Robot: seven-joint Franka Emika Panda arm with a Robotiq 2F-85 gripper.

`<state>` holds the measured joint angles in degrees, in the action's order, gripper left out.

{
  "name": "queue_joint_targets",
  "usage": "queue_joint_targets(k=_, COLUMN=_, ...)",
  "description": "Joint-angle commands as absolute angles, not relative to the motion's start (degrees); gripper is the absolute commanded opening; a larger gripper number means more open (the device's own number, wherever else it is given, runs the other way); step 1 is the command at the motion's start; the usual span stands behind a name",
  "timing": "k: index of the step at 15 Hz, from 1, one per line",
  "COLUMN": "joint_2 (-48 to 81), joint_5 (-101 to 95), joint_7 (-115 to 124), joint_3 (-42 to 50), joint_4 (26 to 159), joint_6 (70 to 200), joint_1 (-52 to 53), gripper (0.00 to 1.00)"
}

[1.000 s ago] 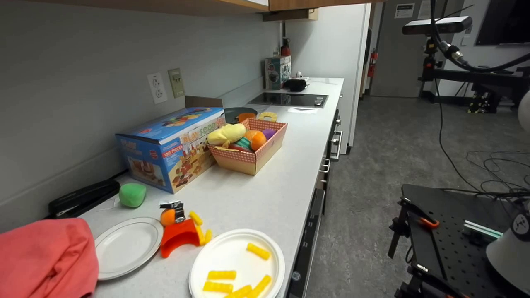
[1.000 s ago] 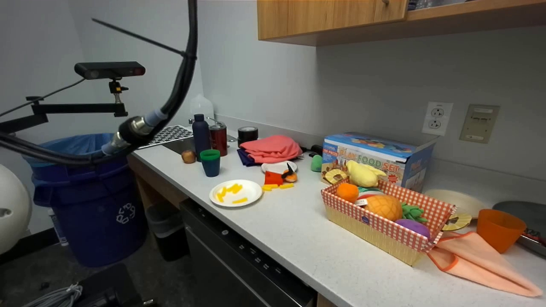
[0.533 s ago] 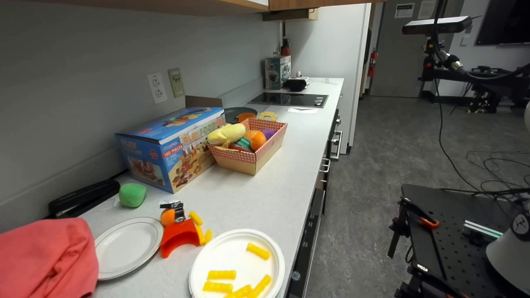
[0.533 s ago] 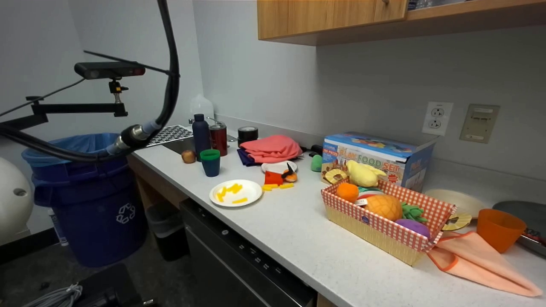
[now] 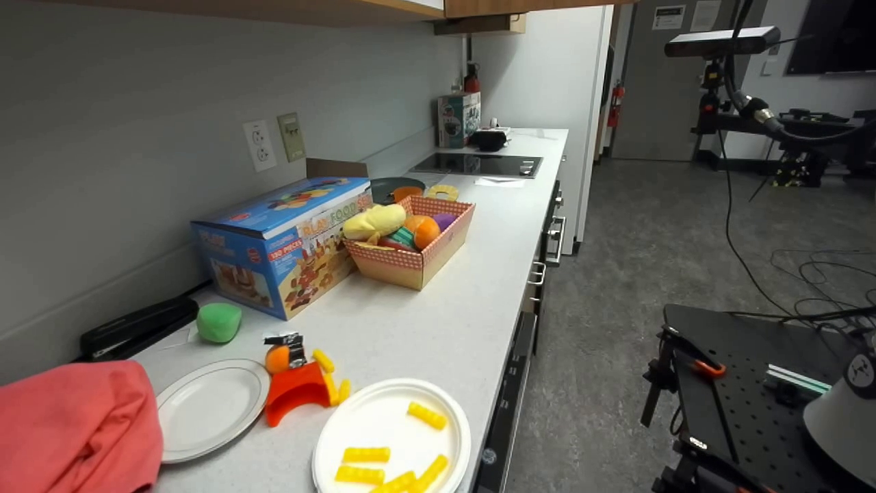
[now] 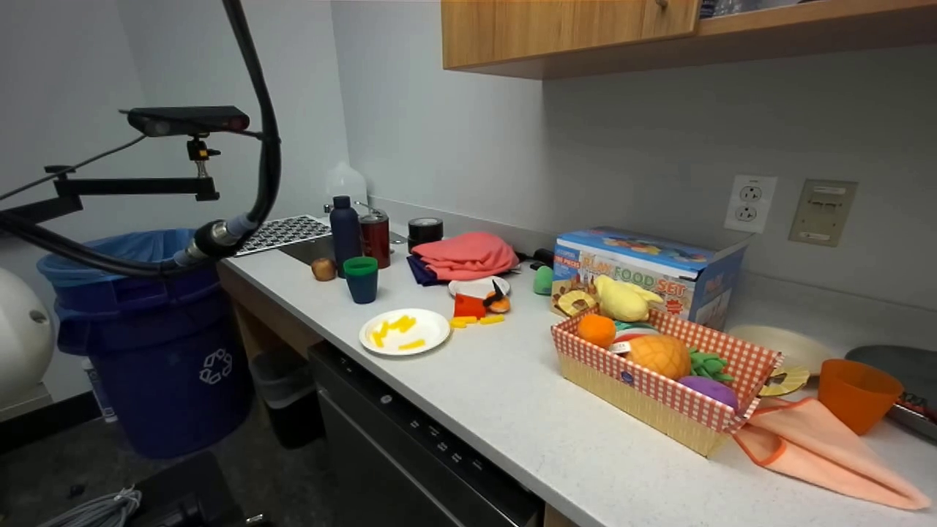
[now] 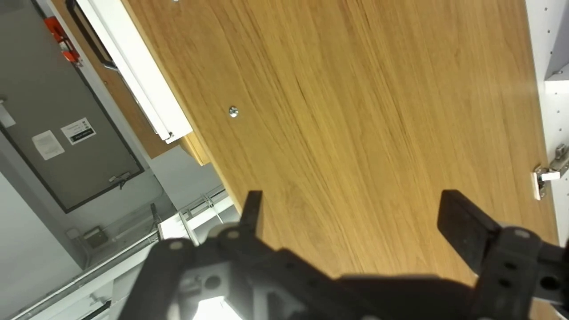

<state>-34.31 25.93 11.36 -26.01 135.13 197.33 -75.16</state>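
Note:
In the wrist view my gripper [image 7: 352,195] stands open, its black fingers [image 7: 466,231] wide apart with nothing between them. A wooden cabinet door panel [image 7: 355,111] fills most of that view beyond the fingertips; whether either finger touches it, I cannot tell. A metal hinge [image 7: 540,182] joins the panel to a white cabinet side at the right. A small screw head [image 7: 233,111] sits near the panel's left edge. Neither exterior view shows the gripper; only a white arm section [image 6: 25,329] and black cable [image 6: 267,161] appear in an exterior view.
Under the wall cabinet [image 6: 564,36], the counter [image 6: 498,410] holds a checkered basket [image 6: 644,410] of toy food and a play-food box [image 5: 287,239]. A white plate [image 5: 383,424] carries several yellow pieces. Cups, a dark bottle [image 6: 345,234] and a coral cloth [image 5: 75,424] stand farther along.
The arm's cable has swung left and down in an exterior view, and right and down from the opposite viewpoint. A white arm section has slipped out past that frame's right edge. Counter objects are unmoved.

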Motion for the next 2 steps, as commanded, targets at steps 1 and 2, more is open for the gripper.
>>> queue_joint_targets(k=1, joint_2=-34.36, joint_5=25.93, joint_7=11.36, joint_3=-26.01, joint_4=135.19, joint_6=197.33, joint_1=-75.16, gripper=1.0)
queue_joint_targets(k=2, joint_2=-34.37, joint_5=25.93, joint_7=11.36, joint_3=-26.01, joint_4=135.21, joint_6=197.33, joint_1=-75.15, gripper=1.0)
